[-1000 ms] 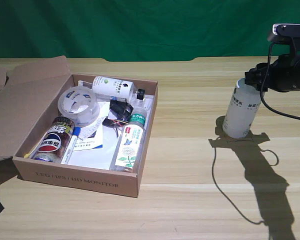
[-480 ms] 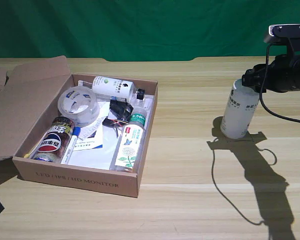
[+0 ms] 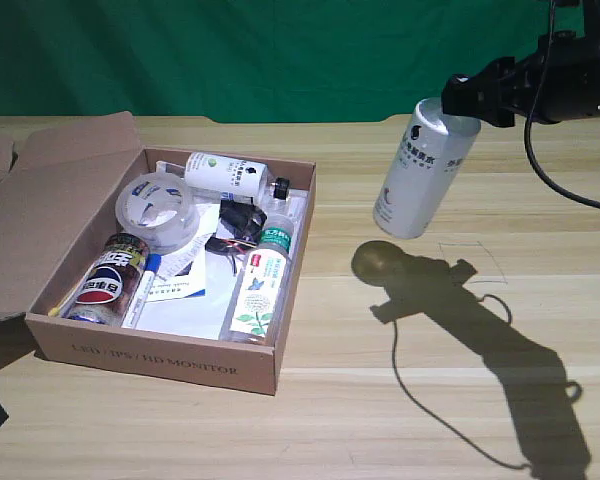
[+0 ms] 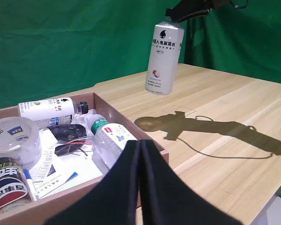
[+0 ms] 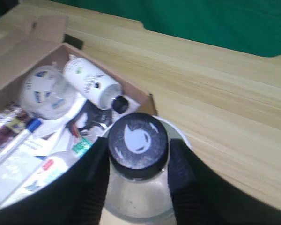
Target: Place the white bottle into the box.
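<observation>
The white bottle (image 3: 420,170) hangs tilted in the air above the table, to the exterior view's right of the box (image 3: 170,355). My right gripper (image 3: 460,100) is shut on its neck just under the black cap. The left wrist view shows the white bottle (image 4: 165,58) lifted well clear of the wood, its shadow on the table below. From the right wrist view I look down on the black cap (image 5: 138,145), with one finger (image 5: 94,176) on each side of it. The brown cardboard box (image 5: 152,101) lies beyond and below the bottle.
Inside the box lie a smaller white bottle (image 3: 225,173), a tape roll (image 3: 157,208), a clear bottle with a green band (image 3: 262,280), a cola can (image 3: 108,280), a pen and papers. The box's flap (image 3: 55,200) stands open at the exterior view's left. The parked left gripper (image 4: 140,187) points at the box.
The right gripper has lifted the white bottle off the table and carried it toward the exterior view's left, nearer the box. The bottle now tilts, and its shadow has moved left with it.
</observation>
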